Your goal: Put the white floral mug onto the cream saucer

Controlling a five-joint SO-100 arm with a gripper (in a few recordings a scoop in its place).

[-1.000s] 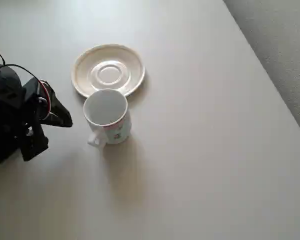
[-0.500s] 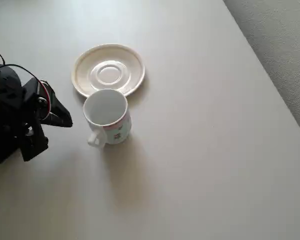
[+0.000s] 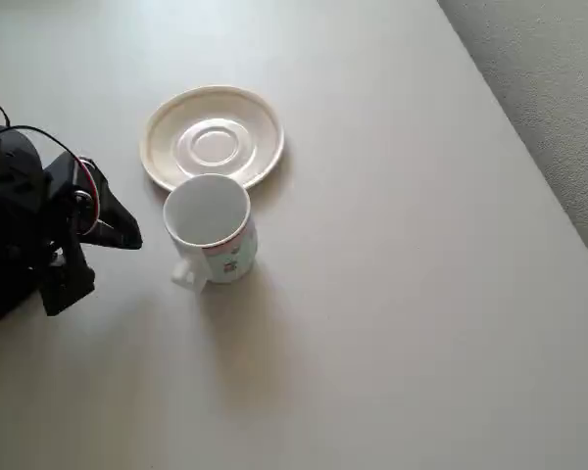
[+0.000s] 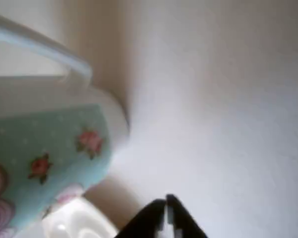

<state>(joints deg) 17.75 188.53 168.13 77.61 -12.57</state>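
White ceramic, the white floral mug (image 3: pixel 209 228) stands upright and empty on the pale surface (image 3: pixel 402 294), just beside the cream saucer (image 3: pixel 212 137), whose centre well holds nothing; the black end effector (image 3: pixel 103 245) hovers left of the mug in the overhead view, fingers parted, gripping nothing

Barely anything moves here: in the overhead view the black arm (image 3: pixel 24 230) at the left edge stays still, and the tool (image 3: pixel 103 245) comes no nearer the mug (image 3: pixel 211 230).
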